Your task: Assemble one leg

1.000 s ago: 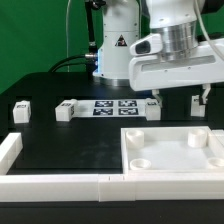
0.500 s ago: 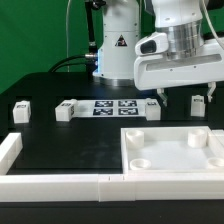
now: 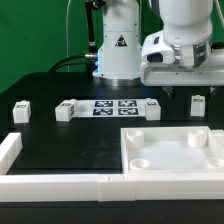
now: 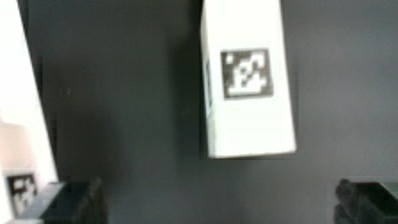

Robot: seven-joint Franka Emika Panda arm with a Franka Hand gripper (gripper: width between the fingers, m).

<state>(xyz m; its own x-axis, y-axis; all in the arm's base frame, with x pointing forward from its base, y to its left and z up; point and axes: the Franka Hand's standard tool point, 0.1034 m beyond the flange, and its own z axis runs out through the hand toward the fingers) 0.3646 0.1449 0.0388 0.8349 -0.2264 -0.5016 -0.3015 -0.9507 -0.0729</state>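
Four small white legs with square tags lie in a row on the black table: one (image 3: 22,110), a second (image 3: 66,110), a third (image 3: 153,108) and a fourth (image 3: 198,105). The large white panel (image 3: 205,160) with round corner sockets lies at the front on the exterior view's right. My gripper (image 3: 190,88) hangs above the end leg on the exterior view's right, open and empty. In the wrist view one leg (image 4: 249,80) lies ahead of my open gripper (image 4: 221,203), well clear of the fingers (image 4: 71,200). A second leg (image 4: 15,150) shows at the picture's edge.
The marker board (image 3: 115,107) lies between the second and third legs. A low white wall (image 3: 60,185) runs along the table's front and turns back at the exterior view's left (image 3: 10,148). The robot's base (image 3: 118,50) stands behind the marker board.
My gripper has shifted a little toward the exterior view's right. It stays open and empty. The legs and the panel have not moved.
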